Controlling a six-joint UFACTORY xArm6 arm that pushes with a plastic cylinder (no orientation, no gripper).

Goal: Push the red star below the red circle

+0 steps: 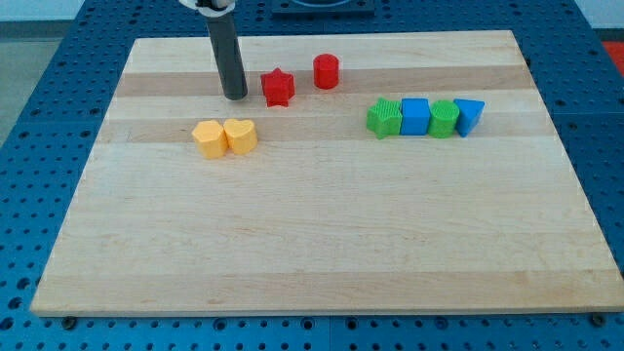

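The red star lies near the view's top, left of centre. The red circle stands just up and to the right of it, with a small gap between them. My tip rests on the board just left of the red star, a short gap apart, at about the star's height in the view. The dark rod rises from it to the view's top edge.
A yellow hexagon and a yellow heart touch side by side below my tip. At the right, a row holds a green block, a blue cube, a second green block and a blue triangle. The wooden board ends in blue pegboard.
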